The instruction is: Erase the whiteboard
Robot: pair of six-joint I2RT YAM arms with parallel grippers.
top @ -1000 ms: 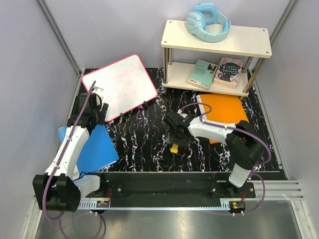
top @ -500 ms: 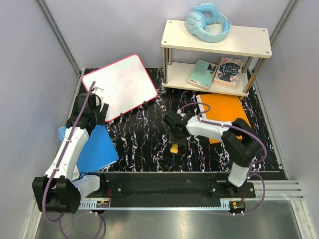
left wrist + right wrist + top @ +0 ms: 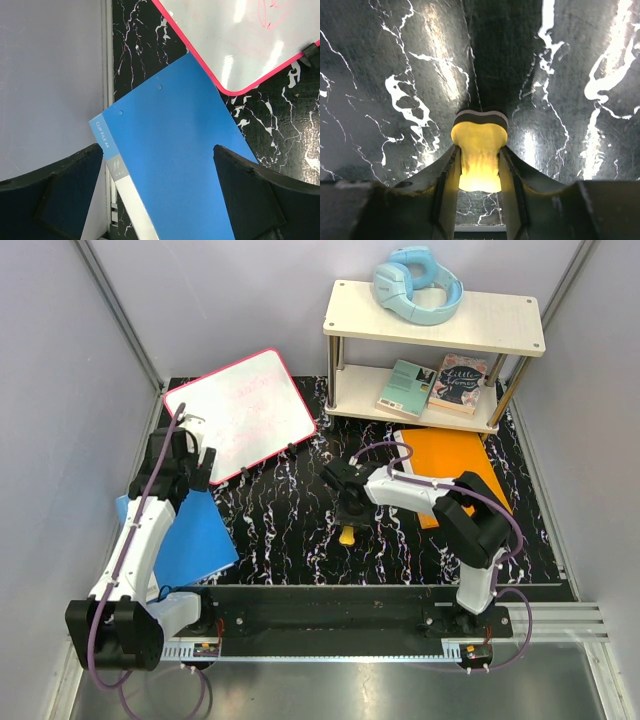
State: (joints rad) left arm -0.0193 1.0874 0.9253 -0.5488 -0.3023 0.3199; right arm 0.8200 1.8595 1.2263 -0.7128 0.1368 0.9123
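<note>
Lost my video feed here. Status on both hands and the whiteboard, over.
Left hand open above blue folder. Right hand shut on yellow eraser, mid-table. Whiteboard far left, pink scribbles unwiped. Folder corner meets its rim.

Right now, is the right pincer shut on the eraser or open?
Shut. The right pincer clamps the yellow eraser; in the wrist view both fingers press against its sides.

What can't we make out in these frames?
- Whiteboard scribbles: left wrist view crops them at the top edge; too faint from the top camera.
- Eraser: sides partly hidden by the right gripper fingers; mostly under that arm from above.
- Blue folder: near end cut off by the left wrist view's bottom edge.
</note>
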